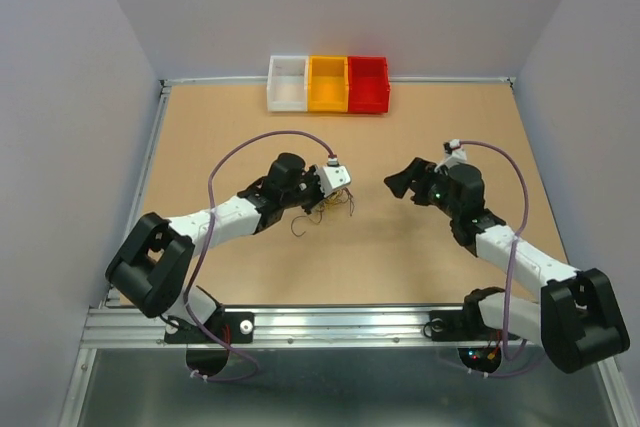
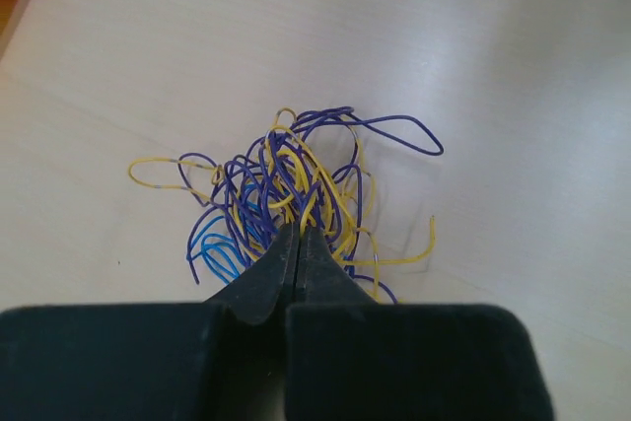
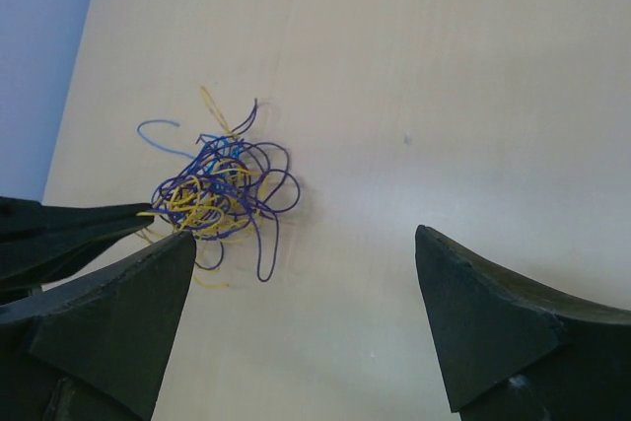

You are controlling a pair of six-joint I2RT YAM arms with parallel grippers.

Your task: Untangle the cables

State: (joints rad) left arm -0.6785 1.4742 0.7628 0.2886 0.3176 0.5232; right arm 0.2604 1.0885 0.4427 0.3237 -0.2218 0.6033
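The cables [image 2: 296, 165] are a small tangle of thin purple, yellow and blue wires lying on the tan table, also seen as the cables [image 1: 325, 209] and the cables [image 3: 222, 189]. My left gripper [image 2: 299, 232] is shut, its tips pressed together at the near edge of the tangle with strands pinched there. From above, the left gripper [image 1: 340, 195] sits right over the bunch. My right gripper [image 3: 306, 234] stands wide open with nothing between its fingers, off to the right of the tangle. The right gripper [image 1: 398, 182] points toward the bunch.
Three small bins stand in a row at the table's far edge: white bin [image 1: 287, 83], orange bin [image 1: 327, 83], red bin [image 1: 368, 84]. Grey walls enclose the table on the left, right and back. Lavender arm cables [image 1: 215, 182] arc above both arms.
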